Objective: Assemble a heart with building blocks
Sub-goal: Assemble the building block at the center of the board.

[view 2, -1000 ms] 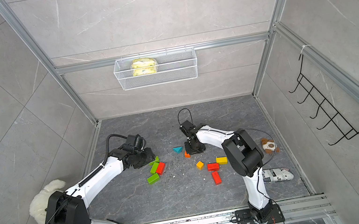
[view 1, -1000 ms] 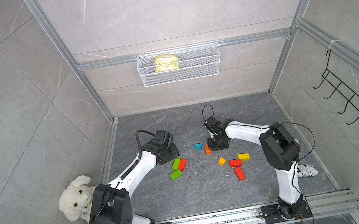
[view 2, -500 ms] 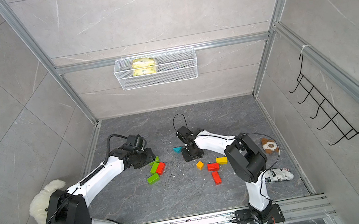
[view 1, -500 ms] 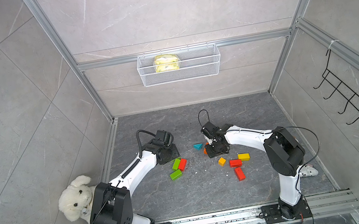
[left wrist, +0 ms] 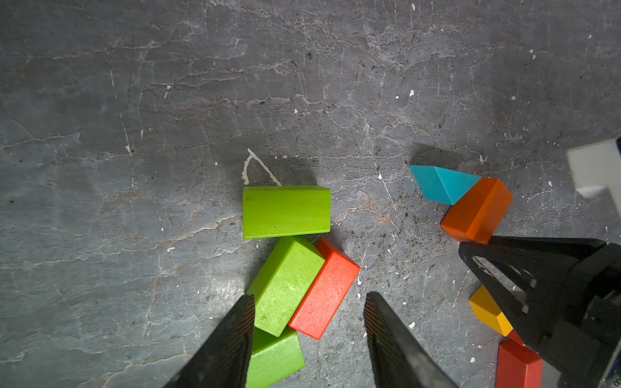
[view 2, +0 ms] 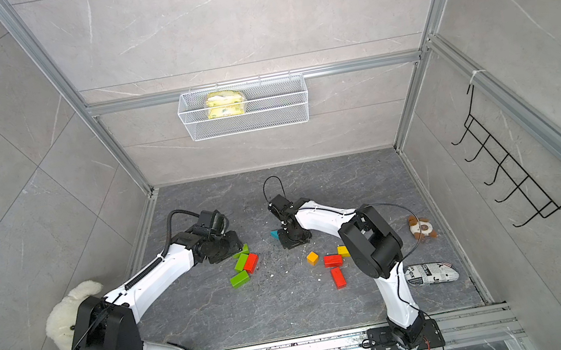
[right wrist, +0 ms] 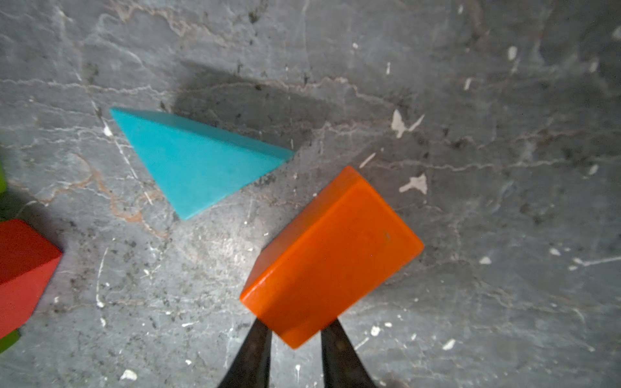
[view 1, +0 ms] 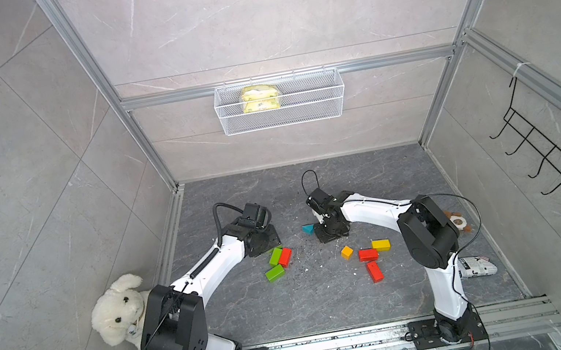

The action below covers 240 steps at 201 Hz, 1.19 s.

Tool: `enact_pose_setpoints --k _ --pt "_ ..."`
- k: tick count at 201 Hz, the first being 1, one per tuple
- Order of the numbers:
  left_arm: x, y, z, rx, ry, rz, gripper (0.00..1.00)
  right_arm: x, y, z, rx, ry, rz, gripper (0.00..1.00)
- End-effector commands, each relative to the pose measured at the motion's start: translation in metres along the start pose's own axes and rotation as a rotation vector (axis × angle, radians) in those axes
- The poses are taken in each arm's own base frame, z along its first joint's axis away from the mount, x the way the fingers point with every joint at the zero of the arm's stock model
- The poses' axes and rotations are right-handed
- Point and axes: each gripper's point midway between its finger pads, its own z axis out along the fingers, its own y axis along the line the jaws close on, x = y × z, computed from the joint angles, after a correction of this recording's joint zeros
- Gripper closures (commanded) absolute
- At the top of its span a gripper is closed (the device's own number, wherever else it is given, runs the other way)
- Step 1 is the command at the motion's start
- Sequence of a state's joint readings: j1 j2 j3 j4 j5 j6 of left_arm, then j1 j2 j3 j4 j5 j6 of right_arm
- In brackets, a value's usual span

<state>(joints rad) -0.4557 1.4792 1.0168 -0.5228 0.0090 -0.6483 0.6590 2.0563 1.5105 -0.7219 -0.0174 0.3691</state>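
The building blocks lie loose on the dark floor, and no heart shape shows. My left gripper is open, its fingers astride the near ends of a green bar and a red bar; another green bar lies beyond them. My right gripper is closing on a corner of the orange bar, which lies on the floor beside the teal triangle. In both top views that gripper hides the orange bar. An orange-yellow cube, two red bars and a yellow bar lie nearer the rail.
A white plush dog sits by the left wall. A small brown plush and a patterned pouch lie at the right. A wire basket hangs on the back wall, a hook rack on the right wall.
The right gripper has moved left and nearer, toward the teal triangle, and now covers the orange bar from above. The left arm has barely moved.
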Motion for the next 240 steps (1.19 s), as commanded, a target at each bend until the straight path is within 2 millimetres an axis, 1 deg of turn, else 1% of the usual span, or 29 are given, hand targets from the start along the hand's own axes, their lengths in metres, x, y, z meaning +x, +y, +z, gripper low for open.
enact_pose_setpoints --k 1,40,99,121,156,169,180,196,212,222,240 --pt "0.001 0.000 0.004 -0.006 0.007 -0.006 0.44 -0.002 -0.008 0.004 0.048 0.016 0.012 0.71" --pt "0.001 0.000 0.005 -0.008 0.008 -0.005 0.44 -0.010 -0.004 0.007 0.044 0.006 0.027 0.74" --pt "0.002 0.001 0.007 -0.012 0.014 -0.002 0.44 -0.021 -0.004 0.008 0.060 -0.003 0.033 0.74" --pt "0.002 0.001 0.007 -0.012 0.014 -0.003 0.44 -0.021 -0.004 0.009 0.064 0.003 0.032 0.74" --pt "0.003 0.003 0.010 -0.019 0.020 -0.007 0.43 -0.017 -0.008 0.002 0.077 -0.005 0.030 0.74" --pt "0.004 0.005 0.013 -0.029 0.024 -0.014 0.38 -0.013 -0.009 -0.005 0.075 -0.011 0.029 0.73" --pt "0.004 0.007 0.015 -0.044 0.027 -0.023 0.34 -0.010 -0.008 -0.017 0.067 -0.030 0.026 0.71" --pt "0.005 0.012 0.021 -0.077 0.040 -0.047 0.28 -0.003 -0.005 -0.039 0.057 -0.066 0.013 0.66" --pt "0.004 0.011 0.028 -0.083 0.057 -0.070 0.21 0.010 -0.005 -0.057 0.052 -0.086 0.005 0.59" --pt "0.002 0.008 0.033 -0.080 0.066 -0.092 0.20 0.017 -0.007 -0.066 0.053 -0.095 0.005 0.55" --pt "-0.001 0.004 0.043 -0.075 0.073 -0.135 0.20 0.033 -0.010 -0.076 0.054 -0.097 0.007 0.49"
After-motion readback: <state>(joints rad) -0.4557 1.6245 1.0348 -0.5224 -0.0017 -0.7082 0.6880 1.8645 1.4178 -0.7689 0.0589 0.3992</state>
